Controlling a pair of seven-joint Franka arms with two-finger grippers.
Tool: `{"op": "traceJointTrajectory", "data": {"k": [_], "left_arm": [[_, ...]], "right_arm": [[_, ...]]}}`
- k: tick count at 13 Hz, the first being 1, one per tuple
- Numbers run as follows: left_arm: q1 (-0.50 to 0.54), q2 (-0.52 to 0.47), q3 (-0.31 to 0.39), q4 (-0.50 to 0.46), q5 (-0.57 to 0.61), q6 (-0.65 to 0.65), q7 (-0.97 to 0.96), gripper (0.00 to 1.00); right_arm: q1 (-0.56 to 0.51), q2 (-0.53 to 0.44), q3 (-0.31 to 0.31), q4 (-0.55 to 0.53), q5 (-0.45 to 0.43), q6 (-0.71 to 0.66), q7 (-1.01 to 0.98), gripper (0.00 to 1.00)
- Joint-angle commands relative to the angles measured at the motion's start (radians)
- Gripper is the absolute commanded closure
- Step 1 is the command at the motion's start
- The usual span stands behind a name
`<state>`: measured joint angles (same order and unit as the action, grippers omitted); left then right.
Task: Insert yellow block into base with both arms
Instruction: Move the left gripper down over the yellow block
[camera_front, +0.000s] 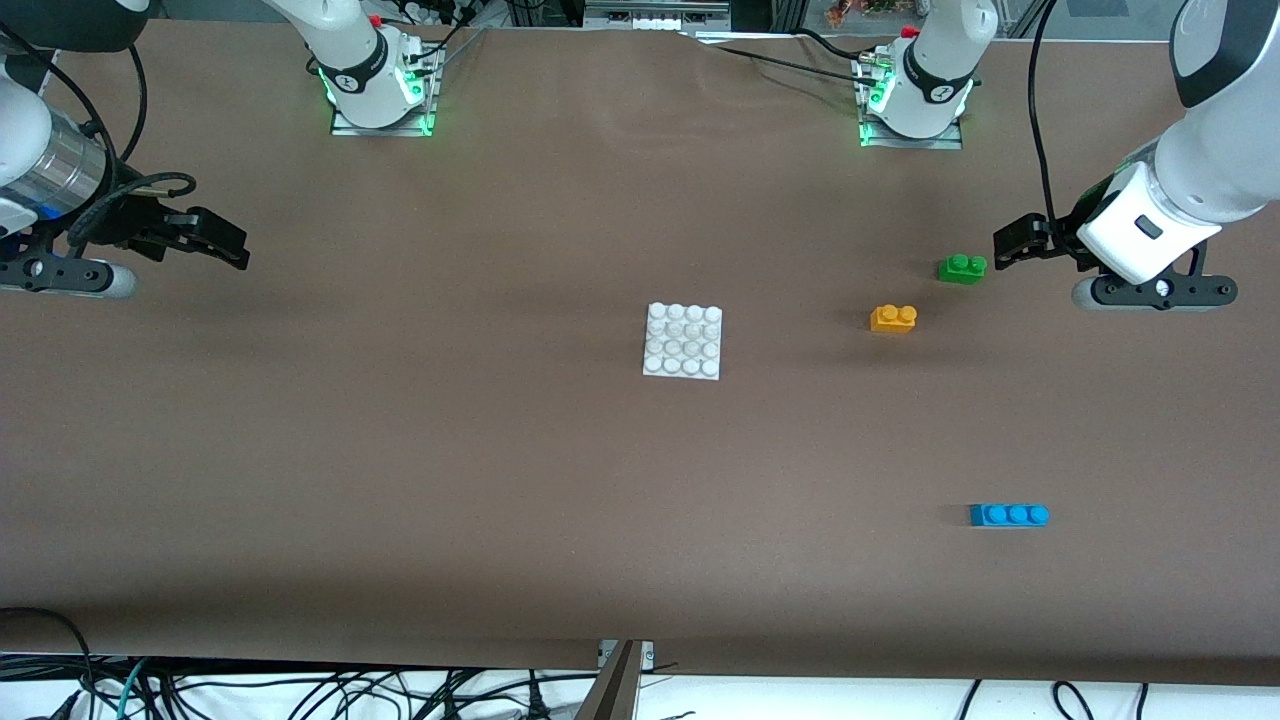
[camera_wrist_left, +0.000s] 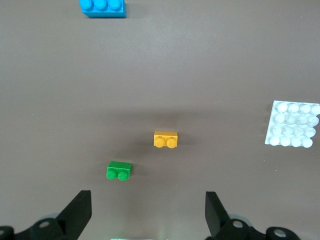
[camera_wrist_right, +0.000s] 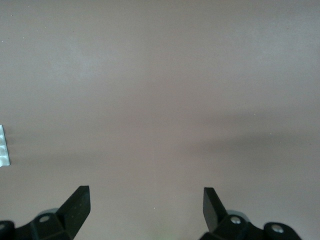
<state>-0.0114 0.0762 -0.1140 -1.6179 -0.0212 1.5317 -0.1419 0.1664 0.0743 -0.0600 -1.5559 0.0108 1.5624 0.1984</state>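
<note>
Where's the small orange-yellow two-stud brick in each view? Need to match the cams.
Front view: small orange-yellow plastic two-stud brick on the brown table, between the flat white studded square plate and the green two-stud brick.
Left wrist view: same brick near centre, ahead of the open left gripper.
Right wrist view: not in it.
Shared landmark: the white plate, also in the left wrist view and as a sliver at the right wrist view's edge.

Robotics laboratory. 2 white arms (camera_front: 1190, 150) stand bolted on metal base plates (camera_front: 382, 122) lit green along a tabletop (camera_front: 400, 450) covered in plain brown sheet; loose black cables (camera_front: 300, 690) trail past its edge, and aluminium framing (camera_front: 640, 15) runs above the bases.
</note>
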Motion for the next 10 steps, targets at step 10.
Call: {"op": "traceJointTrajectory", "data": {"k": [10], "left_arm": [[0.004,-0.062,-0.093,-0.600,0.036,0.558,0.007,0.00]], "right_arm": [[-0.001,0.018,0.012,0.025,-0.012,0.031,0.004,0.00]]}}
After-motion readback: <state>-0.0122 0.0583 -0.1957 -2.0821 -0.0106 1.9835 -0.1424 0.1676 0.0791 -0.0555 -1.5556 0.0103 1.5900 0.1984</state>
